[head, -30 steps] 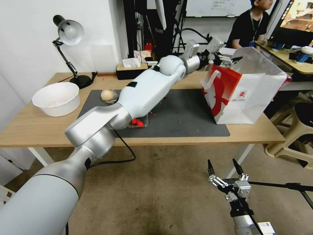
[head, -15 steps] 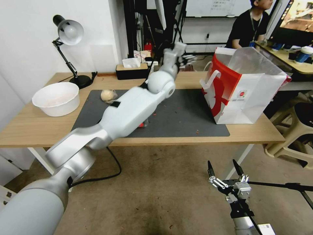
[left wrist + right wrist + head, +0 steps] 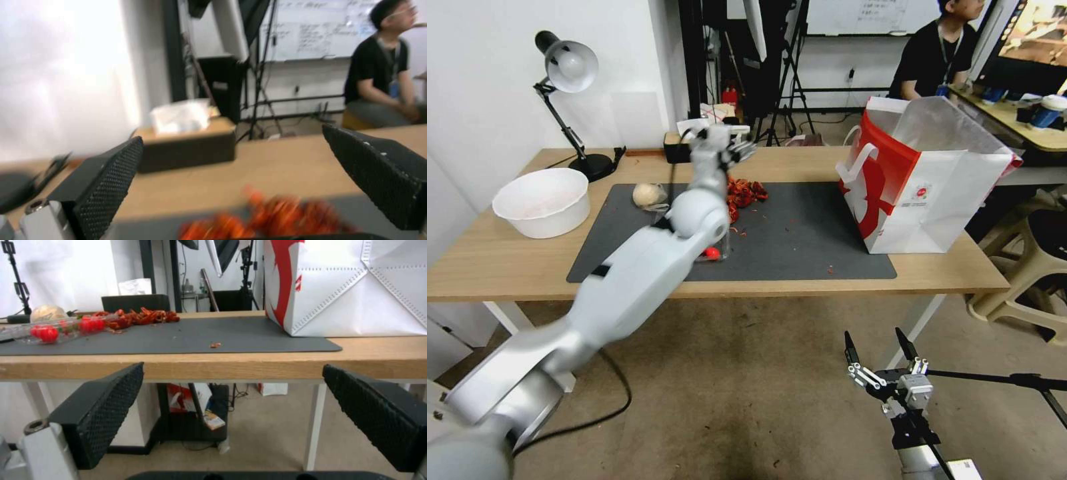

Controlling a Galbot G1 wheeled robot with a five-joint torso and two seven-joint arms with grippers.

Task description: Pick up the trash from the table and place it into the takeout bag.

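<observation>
The takeout bag (image 3: 927, 193) stands upright and open on the right end of the table (image 3: 507, 267), partly on the dark mat (image 3: 807, 233). A pile of red scraps (image 3: 747, 191) lies at the mat's back. A pale wrapped lump (image 3: 649, 195) sits at its back left, and a clear plastic container with red balls (image 3: 715, 252) is near its front edge. My left gripper (image 3: 735, 148) hovers open and empty above the scraps (image 3: 276, 216). My right gripper (image 3: 875, 348) hangs open over the floor, below the table's front edge (image 3: 231, 365).
A large white bowl (image 3: 544, 200) sits on the table's left. Behind it stand a desk lamp (image 3: 568, 67) and a dark tissue box (image 3: 186, 146). A person sits behind the bag. A beige stool (image 3: 1027, 280) stands to the right of the table.
My left arm has swung left from the mouth of the takeout bag, ending over the back of the mat. The right gripper has barely shifted.
</observation>
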